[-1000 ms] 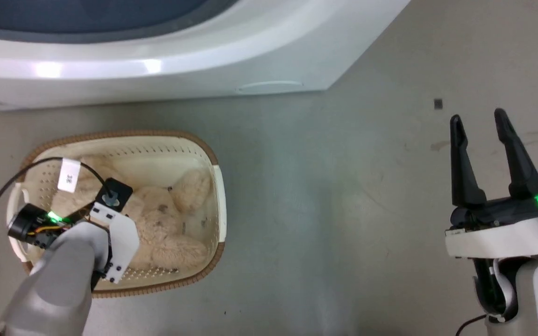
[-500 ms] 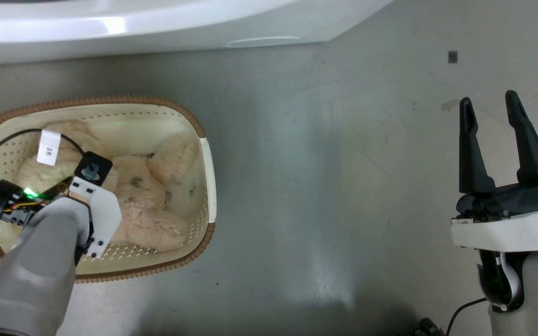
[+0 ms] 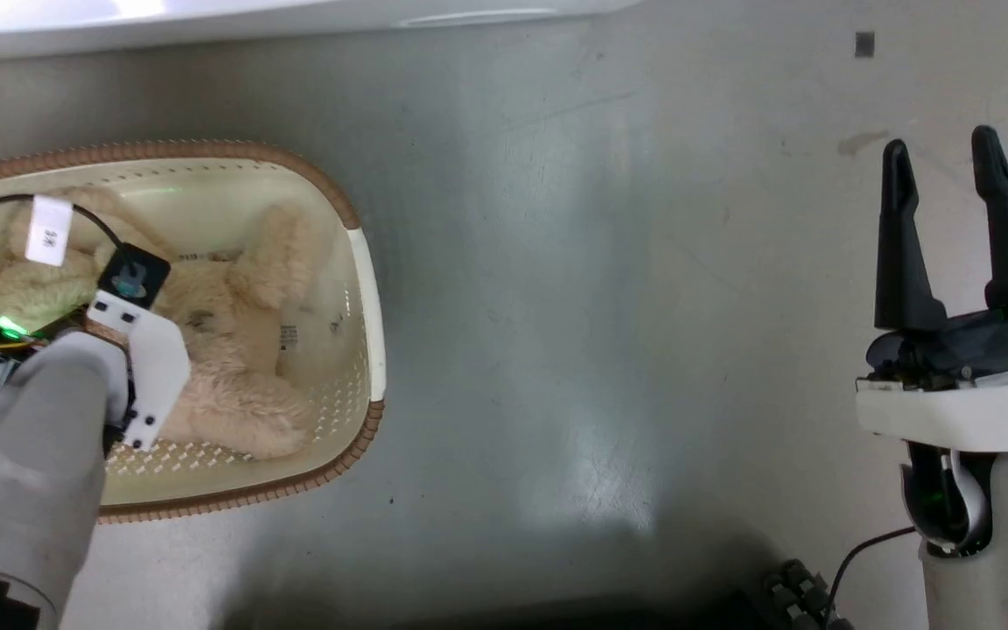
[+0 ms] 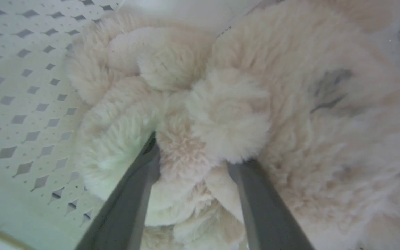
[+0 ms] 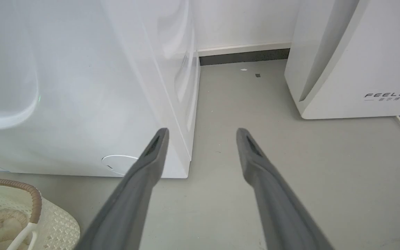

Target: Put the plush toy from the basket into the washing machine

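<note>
Clearly fluffy cream-beige plush toy (image 4: 241, 118), rounded limbs, perhaps greyish spots.

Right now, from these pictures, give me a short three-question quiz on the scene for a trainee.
1. True or false: the plush toy lies inside the basket.
2. What sits between the two fingers of the left claw? A, the toy's fluffy fur; B, the basket's brown rim; C, a rolled towel.
3. Fill the gap: the right claw is open, holds nothing, and points out over the grey ____.
Key: 1 true; 2 A; 3 floor.
</note>
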